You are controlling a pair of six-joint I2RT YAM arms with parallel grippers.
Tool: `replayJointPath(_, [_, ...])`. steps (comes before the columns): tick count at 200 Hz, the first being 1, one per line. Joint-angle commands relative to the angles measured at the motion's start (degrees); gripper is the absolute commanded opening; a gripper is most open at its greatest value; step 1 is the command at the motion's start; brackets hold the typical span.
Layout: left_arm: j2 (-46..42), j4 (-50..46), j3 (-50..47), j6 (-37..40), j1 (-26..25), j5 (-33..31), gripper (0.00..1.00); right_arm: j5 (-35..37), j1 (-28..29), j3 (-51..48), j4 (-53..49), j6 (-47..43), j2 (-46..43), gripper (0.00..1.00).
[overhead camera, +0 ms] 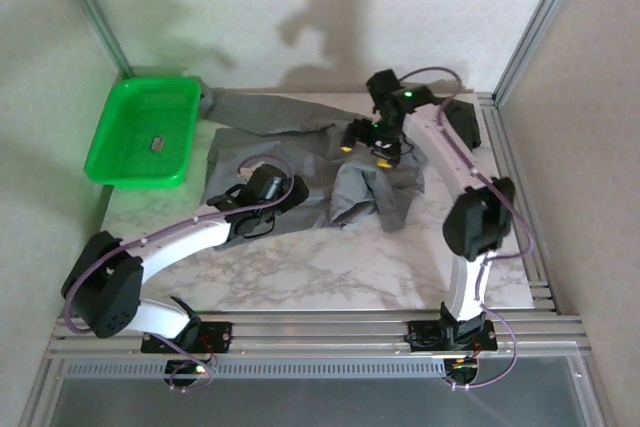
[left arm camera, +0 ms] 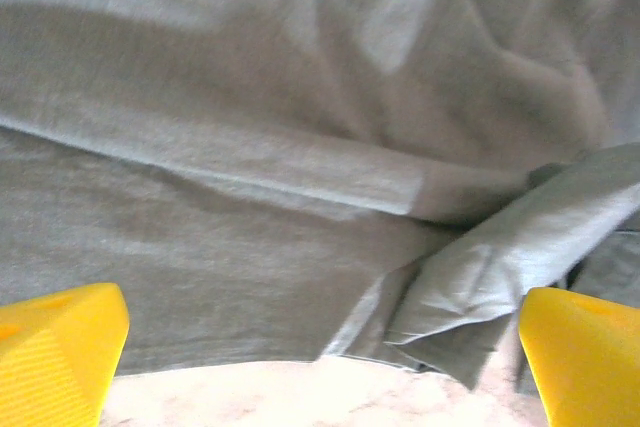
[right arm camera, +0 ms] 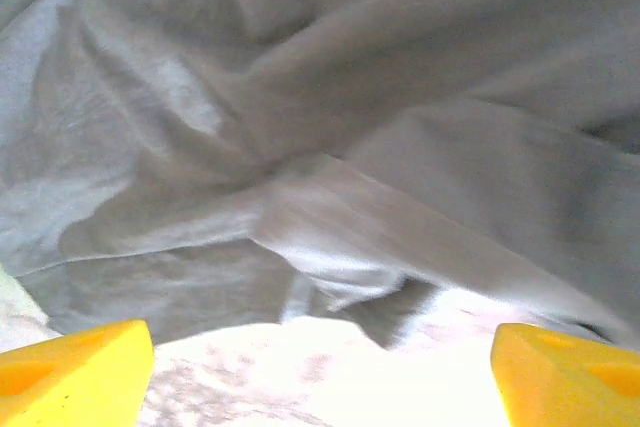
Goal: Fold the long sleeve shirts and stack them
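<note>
Left gripper point(left arm camera: 320, 362): jaws stood wide apart with nothing between them; fingertips point(left arm camera: 60, 352) were yellow, blunt wedges with a fine ribbed surface.
Right gripper point(overhead camera: 365, 150): jaws likewise parted and empty, with the same yellow wedge tips.
Grey shirt point(overhead camera: 305, 157): soft, matte woven cloth, spread loosely in broad creases across the far half of the table. It lay just beyond both pairs of jaws and was held by neither.
Cloth ahead of the left jaws: a flat panel with a straight stitched hem; a doubled-over flap ended in a point close to the right-hand fingertip.
Cloth ahead of the right jaws: rumpled ridges and shallow hollows, the edge lifted in a rounded fold midway between the tips.
Charcoal shirt point(overhead camera: 468, 129): a dark folded rectangle, off to the outer side of the right jaws, beyond the arm.
Table point(overhead camera: 330, 272): smooth white marble-patterned top with grey veins, bare directly beneath both pairs of jaws.
Tray point(overhead camera: 138, 177): glossy green plastic, rectangular with rounded corners, well apart from the left jaws on their outer side.
</note>
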Motion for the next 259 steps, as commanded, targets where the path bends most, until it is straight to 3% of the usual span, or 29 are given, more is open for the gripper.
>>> replayJointPath(1, [-1.7, -1.3, 2.8, 0.0, -0.5, 0.9, 1.00, 5.2, -3.6, -10.4, -5.3, -8.6, -12.0, 0.92])
replayJointPath(36, [-1.9, 0.0, 4.4, 2.7, -1.2, 3.3, 1.00, -0.7, -3.9, -33.1, 0.9, -8.1, -23.4, 0.87])
replayJointPath(63, [-3.6, 2.8, 2.2, 3.7, -1.3, 5.2, 1.00, 1.9, -3.8, -44.9, 7.9, -7.2, -25.9, 0.82])
replayJointPath(100, [-5.6, 2.5, 1.1, 3.9, -1.3, 4.5, 1.00, 5.2, -3.8, -47.7, 16.3, -13.2, -20.4, 0.80])
replayJointPath(143, [-7.2, 1.6, 0.2, 3.2, -1.3, 2.8, 1.00, 4.2, -3.8, -46.9, 24.3, -20.2, -13.1, 0.77])
replayJointPath(184, [-8.9, 0.8, -1.3, 2.3, -1.3, 1.0, 1.00, 5.2, -3.9, -47.0, 28.5, -23.3, -7.4, 0.68])
replayJointPath(204, [-9.6, 0.3, -1.6, 2.0, -1.3, 0.5, 1.00, 2.6, -3.9, -46.8, 29.7, -24.3, -7.1, 0.58])
replayJointPath(233, [-10.8, -0.5, -2.6, 1.7, -1.3, -0.6, 1.00, 0.4, -3.7, -47.1, 29.1, -25.2, -10.1, 0.34])
replayJointPath(259, [-11.4, -0.6, -3.6, 1.7, -1.3, -1.0, 1.00, -1.6, -3.6, -45.3, 24.0, -25.8, -12.8, 0.21])
